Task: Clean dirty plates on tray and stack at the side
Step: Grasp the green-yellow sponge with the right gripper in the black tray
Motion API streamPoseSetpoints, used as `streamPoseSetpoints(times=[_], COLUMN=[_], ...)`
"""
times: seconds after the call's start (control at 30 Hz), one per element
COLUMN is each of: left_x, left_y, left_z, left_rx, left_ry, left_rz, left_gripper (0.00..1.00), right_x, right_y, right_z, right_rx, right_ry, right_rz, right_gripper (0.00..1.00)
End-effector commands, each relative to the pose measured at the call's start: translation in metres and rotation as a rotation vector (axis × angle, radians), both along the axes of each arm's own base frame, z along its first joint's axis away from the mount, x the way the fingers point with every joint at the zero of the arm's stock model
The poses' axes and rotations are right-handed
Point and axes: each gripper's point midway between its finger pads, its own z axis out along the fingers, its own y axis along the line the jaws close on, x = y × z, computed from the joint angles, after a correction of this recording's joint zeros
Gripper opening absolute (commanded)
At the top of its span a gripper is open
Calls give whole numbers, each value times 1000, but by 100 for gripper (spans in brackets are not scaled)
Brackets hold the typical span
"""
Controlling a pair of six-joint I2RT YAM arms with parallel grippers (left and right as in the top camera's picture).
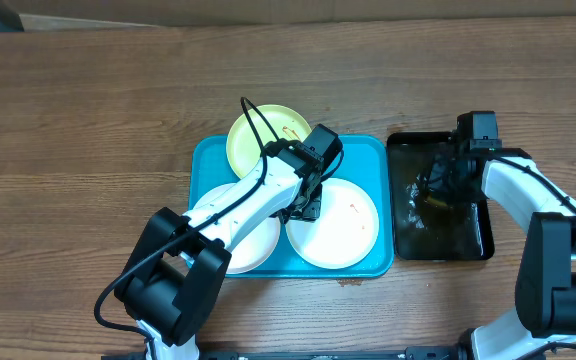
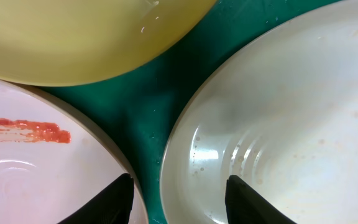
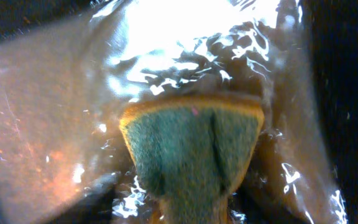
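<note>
Three plates [image 1: 268, 140] lie on the tray [image 1: 208, 160], none yet stacked at the side on the tabletop [image 1: 88, 120].

Overhead:
- The yellow-green plate sits at the far edge of the tray, overhanging it. The left white plate [image 1: 243, 245] and right white plate [image 1: 343, 235] sit side by side nearer the robot.
- The left tool [image 1: 303, 208] is down in the pocket where all three plates meet.
- The right tool [image 1: 438, 188] hangs over the black tray [image 1: 473, 248], just beside the tray, above the sponge [image 1: 436, 200].
- The right white plate is the one closest to the sponge.

Left wrist:
- The fingers [image 2: 114, 199] stand apart and clamp nothing.
- One fingertip overlaps the edge of a red-smeared plate [image 2: 36, 180], the other a cleaner white plate [image 2: 278, 124]. Both rims and a strip of bare tray lie between them.
- Judgement: shutting from here would catch a rim.

Right wrist:
- The sponge fills the centre, green scrub face up, with wet glare all around it.
- Its long axis runs straight away from the camera.
- The fingers cannot be made out, so whether this tool is apart or clamped on the sponge cannot be told.

Judgement: the right arm is the nearer one to the sponge. The dirty plates lie to its left, so the wipe calls for a leftward carry.
</note>
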Motion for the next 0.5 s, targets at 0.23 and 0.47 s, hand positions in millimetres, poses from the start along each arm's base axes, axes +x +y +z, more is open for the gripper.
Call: streamPoseSetpoints(times=[0.23,0.47], left_x=[4,4], left_y=[-5,-5], left_z=[8,8], left_rx=[-21,-21], left_ry=[-20,-20], left_rz=[-11,-10], left_gripper=[52,52], right_x=[19,21], right_y=[-5,-6], right_z=[4,4], right_rx=[-23,-29], right_ry=[-73,-88], right_rz=[-5,-7], right_gripper=[78,58])
